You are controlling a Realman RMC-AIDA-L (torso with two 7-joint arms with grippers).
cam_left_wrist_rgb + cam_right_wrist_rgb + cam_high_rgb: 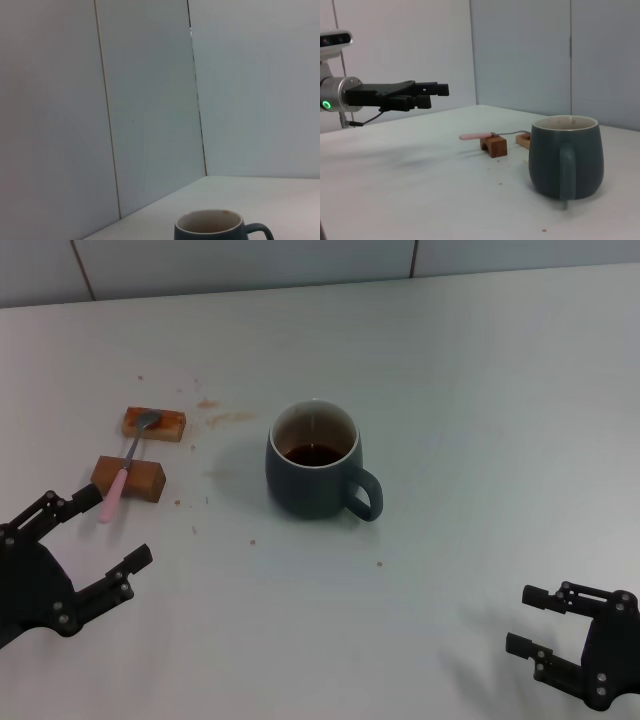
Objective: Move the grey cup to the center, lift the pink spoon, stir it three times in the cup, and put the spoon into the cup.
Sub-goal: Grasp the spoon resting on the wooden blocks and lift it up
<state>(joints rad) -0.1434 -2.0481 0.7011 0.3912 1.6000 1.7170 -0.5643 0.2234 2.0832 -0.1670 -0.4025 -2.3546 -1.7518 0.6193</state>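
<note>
The grey cup (315,461) stands upright near the middle of the white table, handle toward the front right, with brown liquid inside; it also shows in the left wrist view (210,230) and the right wrist view (565,157). The pink spoon (128,468) lies across two brown wooden blocks at the left, bowl on the far block (154,423), pink handle over the near block (130,478); the spoon (479,135) shows again in the right wrist view. My left gripper (95,533) hovers open just in front of the spoon's handle. My right gripper (533,620) is open at the front right, far from the cup.
Brown crumbs and stains (222,417) dot the table between the blocks and the cup. A tiled wall (300,260) runs along the table's far edge. In the right wrist view the left gripper (427,95) hangs above the table.
</note>
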